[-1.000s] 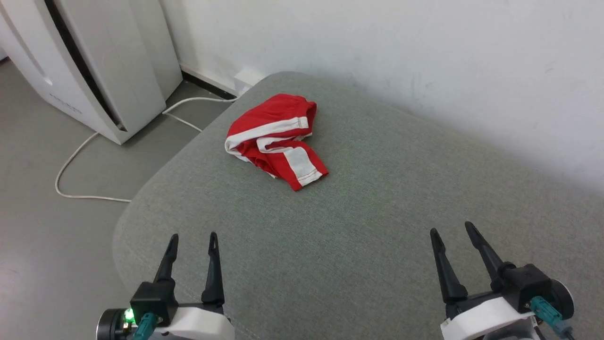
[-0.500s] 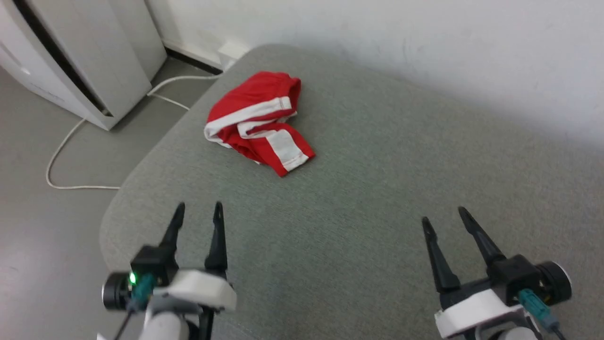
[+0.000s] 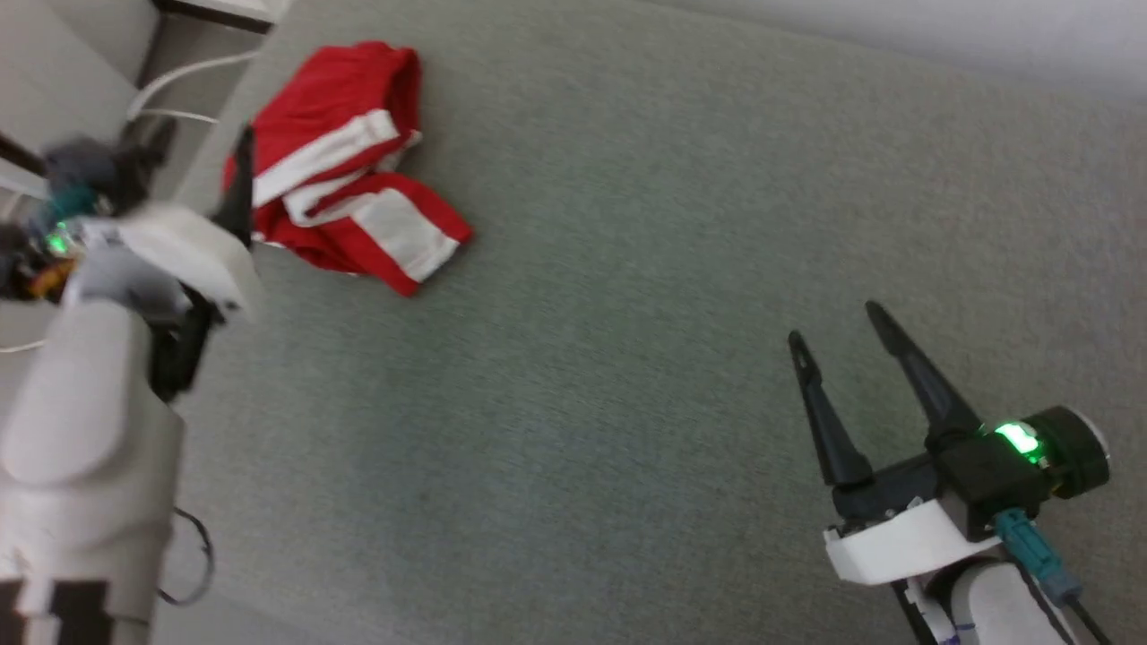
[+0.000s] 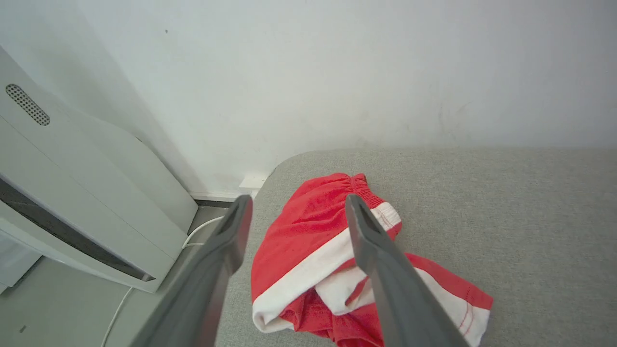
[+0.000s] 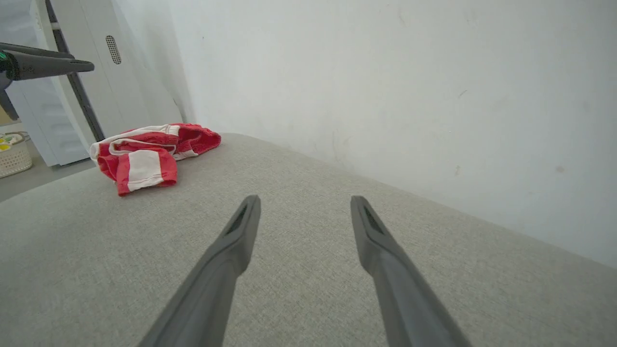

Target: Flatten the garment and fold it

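Head camera has tipped downward and the left arm has swung forward: the approach to a first grasp is judged under way. The grey cushion (image 3: 627,376) bears the garment (image 3: 340,90), crumpled near its far left corner. The left gripper (image 4: 298,200), jaws wide, hangs just short of it, no contact evident. The right gripper (image 3: 832,322), equally wide, hovers well apart.

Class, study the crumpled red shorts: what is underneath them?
The red shorts lie crumpled on the grey upholstered cushion, which shows beside them. Their lower folds and the cushion patch directly beneath are covered and cannot be seen.
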